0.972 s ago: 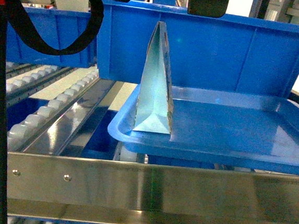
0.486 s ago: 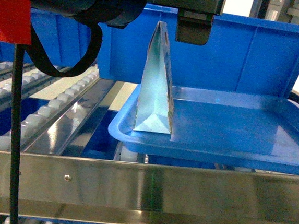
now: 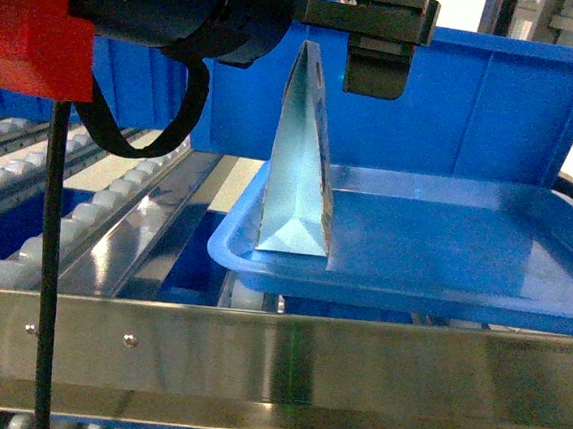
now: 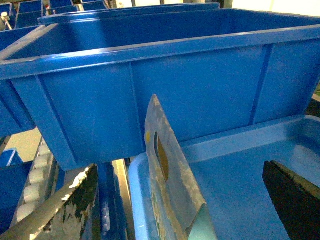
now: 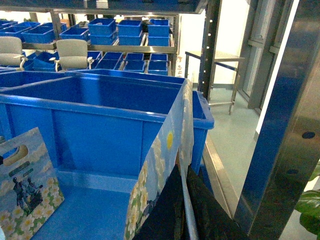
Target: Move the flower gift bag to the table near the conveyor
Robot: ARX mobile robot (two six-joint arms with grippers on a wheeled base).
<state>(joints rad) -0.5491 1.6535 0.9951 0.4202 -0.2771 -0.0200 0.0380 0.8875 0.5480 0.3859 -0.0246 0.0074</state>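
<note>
Amid steel roller-conveyor (image 3: 115, 220) tiers stacked with blue bins (image 4: 150, 85), the flower gift bag (image 3: 299, 165) stands upright at the near-left corner of a shallow blue tray (image 3: 434, 253), centre frame, the left hand (image 4: 180, 200) spread wide around its top, the right hand's state untellable.

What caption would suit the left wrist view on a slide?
Open left pincer straddling the upright flower gift bag in a blue tray.
</note>
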